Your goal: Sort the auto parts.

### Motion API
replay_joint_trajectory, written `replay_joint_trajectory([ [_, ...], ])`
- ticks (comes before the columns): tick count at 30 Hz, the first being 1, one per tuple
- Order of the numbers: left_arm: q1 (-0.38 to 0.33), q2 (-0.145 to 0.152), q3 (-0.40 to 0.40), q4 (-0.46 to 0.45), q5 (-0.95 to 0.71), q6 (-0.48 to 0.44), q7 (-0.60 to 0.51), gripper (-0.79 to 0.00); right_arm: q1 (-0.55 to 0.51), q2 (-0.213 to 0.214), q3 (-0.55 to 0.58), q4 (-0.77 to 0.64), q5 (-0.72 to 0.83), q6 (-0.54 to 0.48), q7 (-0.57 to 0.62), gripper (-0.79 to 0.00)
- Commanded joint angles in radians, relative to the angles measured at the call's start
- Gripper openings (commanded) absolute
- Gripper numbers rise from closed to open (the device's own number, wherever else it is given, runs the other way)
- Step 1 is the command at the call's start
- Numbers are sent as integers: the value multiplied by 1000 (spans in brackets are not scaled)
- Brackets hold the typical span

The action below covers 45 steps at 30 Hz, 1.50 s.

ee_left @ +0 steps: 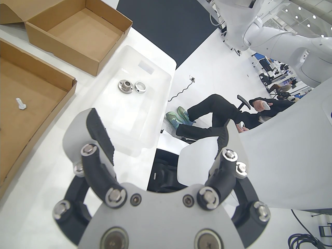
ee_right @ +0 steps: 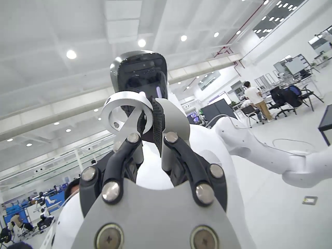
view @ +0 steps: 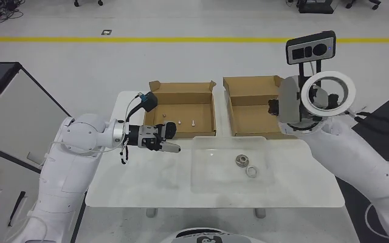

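My right gripper [ee_right: 148, 120] is raised high beside the table and is shut on a silver metal ring [ee_right: 122, 110]; from above the ring [view: 329, 76] looms large over the right arm. My left gripper [view: 166, 146] hovers open over the table, left of a clear tray [view: 206, 176], with nothing between its fingers [ee_left: 100, 130]. In the tray lie a flanged metal hub [view: 241, 160] [ee_left: 125, 86] and a smaller ring [view: 251, 172] [ee_left: 140, 85]. A white bolt [ee_left: 20, 104] lies in the left cardboard box [view: 209, 115].
Two open cardboard boxes stand at the back of the table; the right one [view: 234, 112] [ee_left: 77, 27] looks bare inside. The left box holds a few small pale parts [view: 182, 121]. A person sits on a chair [ee_left: 233, 115] beyond the table's edge.
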Motion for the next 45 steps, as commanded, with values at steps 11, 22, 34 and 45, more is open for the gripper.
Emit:
replay_joint_trajectory([
  [11,0,0,0,0,0,0,0,0,-39,-43,114,84,-400,9,-80,-785],
  [22,0,0,0,0,0,0,0,0,-105,-70,141,40,-369,39,-116,-785],
  [34,0,0,0,0,0,0,0,0,-138,-107,197,85,-278,73,-37,-785],
  [45,0,0,0,0,0,0,0,0,-145,-119,253,62,-585,126,-150,-785],
])
